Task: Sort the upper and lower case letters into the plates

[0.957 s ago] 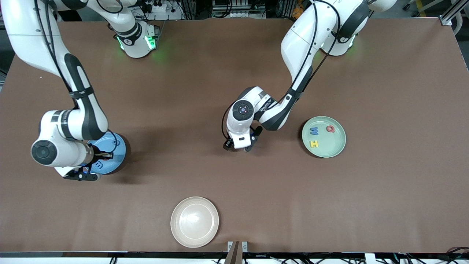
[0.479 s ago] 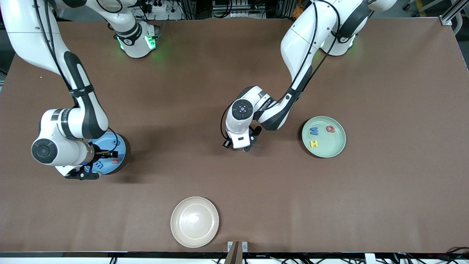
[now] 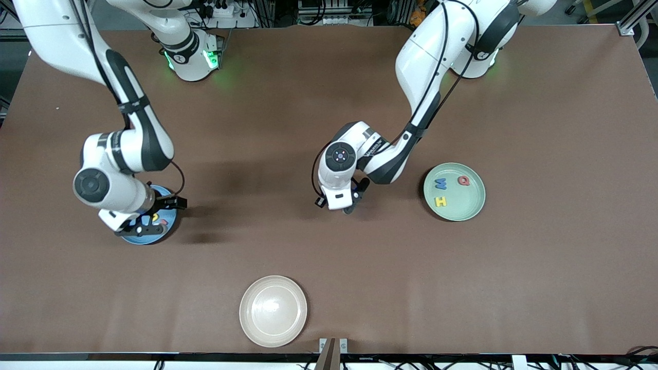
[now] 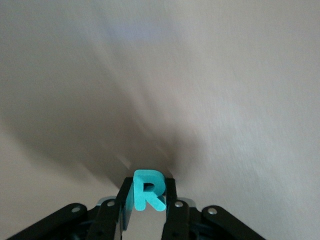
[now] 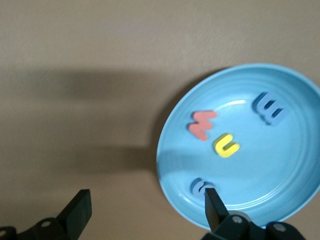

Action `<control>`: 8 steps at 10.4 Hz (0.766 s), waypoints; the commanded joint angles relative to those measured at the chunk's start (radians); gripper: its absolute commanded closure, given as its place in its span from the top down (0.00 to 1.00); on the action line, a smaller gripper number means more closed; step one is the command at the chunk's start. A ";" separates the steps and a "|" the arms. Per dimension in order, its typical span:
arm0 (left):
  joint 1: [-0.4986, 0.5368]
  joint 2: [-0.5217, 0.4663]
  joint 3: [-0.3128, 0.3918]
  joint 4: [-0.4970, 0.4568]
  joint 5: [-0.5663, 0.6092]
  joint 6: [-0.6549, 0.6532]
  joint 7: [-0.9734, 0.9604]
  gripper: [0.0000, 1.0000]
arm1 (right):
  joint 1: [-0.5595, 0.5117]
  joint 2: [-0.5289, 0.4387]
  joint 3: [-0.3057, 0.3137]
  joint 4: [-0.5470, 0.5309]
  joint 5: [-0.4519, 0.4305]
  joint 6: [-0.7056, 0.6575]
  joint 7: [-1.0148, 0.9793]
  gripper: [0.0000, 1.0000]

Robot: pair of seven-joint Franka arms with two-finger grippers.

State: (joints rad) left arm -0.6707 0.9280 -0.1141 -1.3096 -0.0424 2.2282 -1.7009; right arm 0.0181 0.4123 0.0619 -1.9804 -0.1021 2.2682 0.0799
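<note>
My left gripper (image 4: 147, 196) is shut on a teal letter R (image 4: 146, 190), which lies flat between its fingers. In the front view this gripper (image 3: 337, 203) is low over the middle of the table, beside the mint green plate (image 3: 470, 208). That plate holds a blue M (image 3: 440, 183), a red Q (image 3: 463, 180) and a yellow H (image 3: 440, 201). My right gripper (image 5: 147, 207) hangs open and empty over the rim of the blue plate (image 5: 295, 170). In it lie a pink-red m (image 5: 201, 124), a yellow u (image 5: 226, 145), a blue w (image 5: 270, 108) and a small blue letter (image 5: 198, 185).
A cream-white plate (image 3: 273, 310) sits near the table's front edge, nearer the front camera than both grippers. The right arm's hand (image 3: 154, 216) covers most of the blue plate (image 3: 149, 239) in the front view.
My right gripper opened, left the yellow u in the blue plate and rose. My left gripper shut on the teal R.
</note>
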 commanded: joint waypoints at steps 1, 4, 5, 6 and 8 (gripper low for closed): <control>0.072 -0.060 -0.007 -0.013 -0.022 -0.091 0.125 0.17 | 0.019 -0.134 0.004 -0.193 -0.008 0.072 -0.005 1.00; 0.153 -0.135 -0.027 -0.051 -0.024 -0.265 0.339 0.17 | 0.036 -0.234 0.004 -0.301 -0.008 0.105 -0.005 1.00; 0.195 -0.156 -0.030 -0.054 -0.024 -0.345 0.407 0.17 | 0.037 -0.248 0.004 -0.298 -0.008 0.103 -0.006 1.00; 0.218 -0.176 -0.030 -0.060 -0.024 -0.411 0.478 0.17 | 0.034 -0.265 0.003 -0.287 -0.008 0.103 -0.006 1.00; 0.290 -0.277 -0.029 -0.199 -0.011 -0.432 0.655 0.18 | 0.023 -0.317 0.001 -0.272 -0.007 0.100 -0.046 1.00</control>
State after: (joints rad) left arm -0.4310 0.7585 -0.1335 -1.3582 -0.0424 1.7941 -1.1571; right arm 0.0522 0.1617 0.0638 -2.2308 -0.1021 2.3663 0.0651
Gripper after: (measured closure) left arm 0.714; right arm 0.000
